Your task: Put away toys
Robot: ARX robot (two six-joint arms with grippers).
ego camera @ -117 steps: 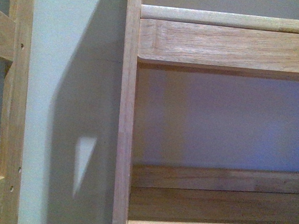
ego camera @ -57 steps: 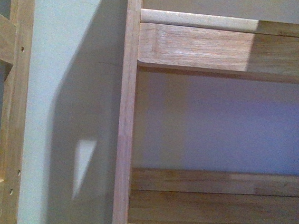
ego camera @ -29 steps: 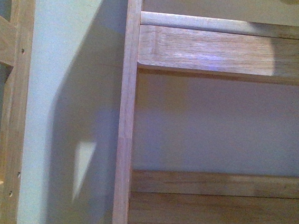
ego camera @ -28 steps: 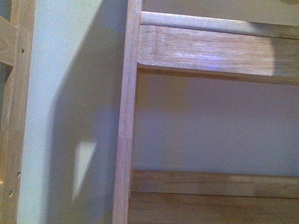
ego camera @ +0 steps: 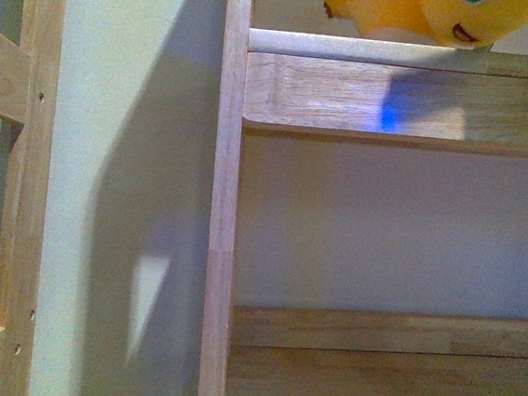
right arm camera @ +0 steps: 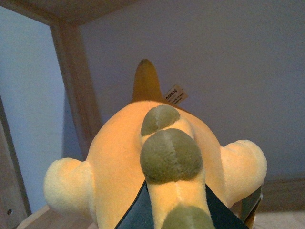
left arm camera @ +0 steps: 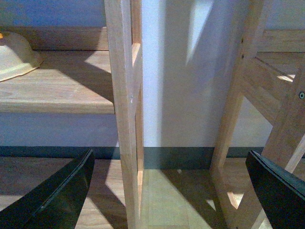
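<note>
An orange-yellow plush animal (ego camera: pixel 441 14) shows at the top of the front view, just above the rail of the upper wooden shelf (ego camera: pixel 405 90). The right wrist view looks along its back (right arm camera: pixel 119 162), with olive-brown round patches, a pointed ear and a small paper tag (right arm camera: pixel 175 95). My right gripper (right arm camera: pixel 174 212) is shut on the plush animal's narrow rear part, inside a shelf bay. My left gripper (left arm camera: pixel 171 191) is open and holds nothing, low between two shelf frames, its dark fingers (left arm camera: pixel 57 195) spread wide.
A wooden upright post (ego camera: pixel 223 203) divides the wall from the shelf bay. A lower shelf board (ego camera: pixel 379 368) lies below. A second wooden frame (left arm camera: pixel 267 109) stands beside it. A pale cream bowl-like object (left arm camera: pixel 16 55) rests on a low shelf. Wood floor and dark baseboard lie beneath.
The plush animal has come into the top of the front view above the upper shelf rail. The front camera's view has drifted slightly, and the shadows on the shelves have shifted.
</note>
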